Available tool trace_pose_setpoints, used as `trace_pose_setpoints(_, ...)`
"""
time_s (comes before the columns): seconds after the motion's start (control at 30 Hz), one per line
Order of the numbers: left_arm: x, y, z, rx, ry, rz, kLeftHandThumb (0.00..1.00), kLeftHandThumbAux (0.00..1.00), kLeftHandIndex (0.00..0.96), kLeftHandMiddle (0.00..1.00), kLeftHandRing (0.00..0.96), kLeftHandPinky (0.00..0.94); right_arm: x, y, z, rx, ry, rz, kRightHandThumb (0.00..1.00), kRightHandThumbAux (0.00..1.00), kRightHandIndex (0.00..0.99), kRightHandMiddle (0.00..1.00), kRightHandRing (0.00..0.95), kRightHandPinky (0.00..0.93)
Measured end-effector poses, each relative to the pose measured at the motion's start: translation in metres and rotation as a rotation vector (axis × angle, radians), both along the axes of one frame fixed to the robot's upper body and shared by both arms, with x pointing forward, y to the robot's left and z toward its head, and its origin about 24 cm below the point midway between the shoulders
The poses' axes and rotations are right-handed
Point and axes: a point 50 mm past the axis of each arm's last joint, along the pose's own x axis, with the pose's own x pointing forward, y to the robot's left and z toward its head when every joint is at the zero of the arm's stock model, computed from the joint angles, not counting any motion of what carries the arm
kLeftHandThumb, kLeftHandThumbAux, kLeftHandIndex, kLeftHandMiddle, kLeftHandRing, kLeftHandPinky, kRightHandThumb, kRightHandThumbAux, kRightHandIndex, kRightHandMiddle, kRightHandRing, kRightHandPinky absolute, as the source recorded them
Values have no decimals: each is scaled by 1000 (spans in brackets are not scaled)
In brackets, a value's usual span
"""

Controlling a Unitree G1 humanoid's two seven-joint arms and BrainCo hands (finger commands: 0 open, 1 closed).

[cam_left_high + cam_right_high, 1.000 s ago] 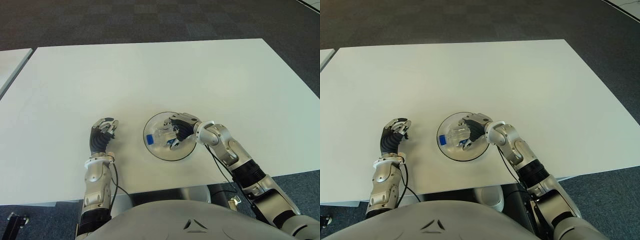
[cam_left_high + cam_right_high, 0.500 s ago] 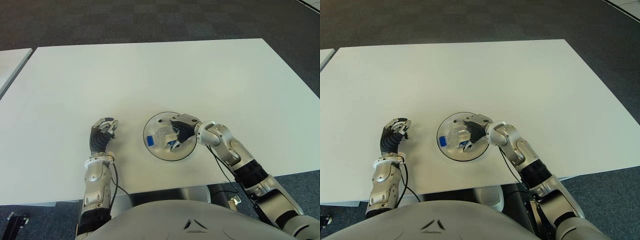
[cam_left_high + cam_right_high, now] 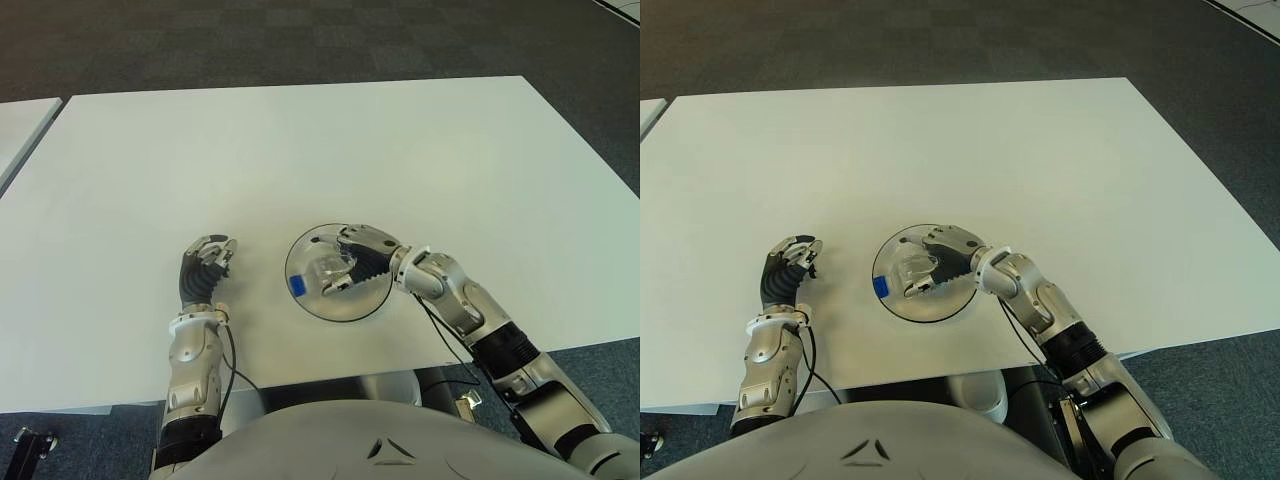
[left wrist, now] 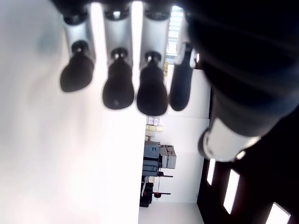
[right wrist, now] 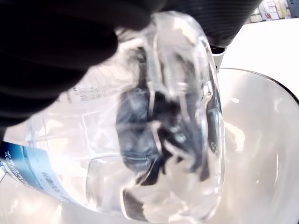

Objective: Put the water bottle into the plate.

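Near the front edge of the white table point(image 3: 420, 150), your right hand point(image 3: 362, 262) reaches over the round plate point(image 3: 372, 302) from its right side. Its fingers are spread open around the clear water bottle point(image 3: 322, 274), which lies on its side across the plate, with the blue cap point(image 3: 297, 286) pointing to the left and toward you. The right wrist view shows the bottle point(image 5: 154, 135) filling the palm, with the pale plate surface point(image 5: 261, 154) right behind it. I judge the bottle is already inside the plate or just touching it, so the step in hand is the release.

To do it well, first let the bottle settle on the plate floor, then open the fingers further, slowly and all together. A round bottle on its side probably rolls easily, so keep the hand low and close for a moment after you open it. Lift the hand away upward and to the right, not across the cap, so you do not push the bottle over the rim.

Your left hand point(image 3: 205, 268) shows to the left of the plate, well apart from it, with fingers loosely curled and holding nothing.
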Motion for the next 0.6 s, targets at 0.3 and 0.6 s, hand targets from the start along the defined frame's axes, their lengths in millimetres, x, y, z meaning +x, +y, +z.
trace_pose_setpoints(0.3, 0, 0, 0, -1, 0, 0, 701, 721, 435, 757, 752, 750, -3, -1, 0, 54, -35, -10, 404, 176, 0, 0, 0, 0)
trace_pose_setpoints(0.6, 0, 0, 0, -1, 4, -1, 702, 721, 435, 761, 757, 758, -8, -3, 5, 156, -62, -30, 387, 139, 0, 0, 0, 0)
